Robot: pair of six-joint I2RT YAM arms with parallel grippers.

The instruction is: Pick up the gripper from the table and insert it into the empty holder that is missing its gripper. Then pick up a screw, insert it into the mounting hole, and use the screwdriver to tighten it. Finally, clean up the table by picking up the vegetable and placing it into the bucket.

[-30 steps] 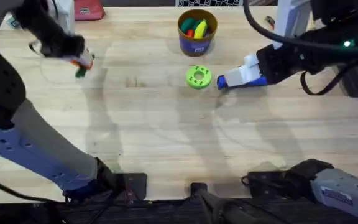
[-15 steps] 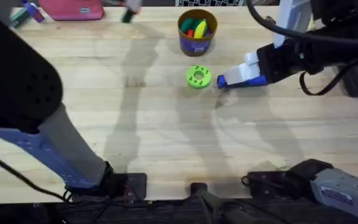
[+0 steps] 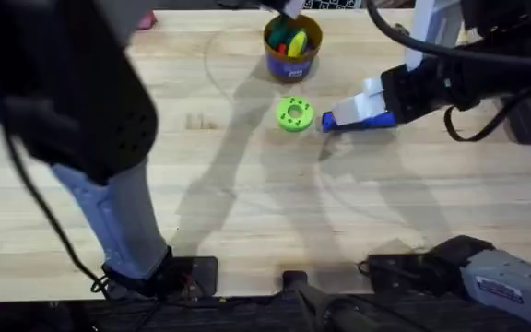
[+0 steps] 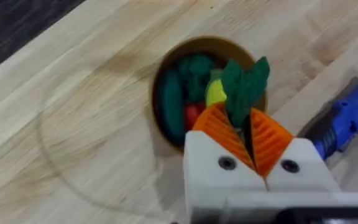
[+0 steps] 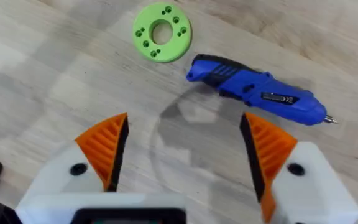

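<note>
While the left gripper pinches the vegetable above the bucket for dropping, the right gripper gapes wide.

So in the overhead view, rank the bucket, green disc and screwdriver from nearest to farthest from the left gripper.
1. The bucket, directly beneath the left gripper, which holds the vegetable.
2. The green disc, nearer the arms' bases.
3. The screwdriver, beyond the disc on the right.

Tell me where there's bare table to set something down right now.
Free: the wide wood nearer the arm bases than the green disc, and the stretch left of it. Crowded: the far middle, where the bucket, disc, blue screwdriver and right hand cluster.
</note>
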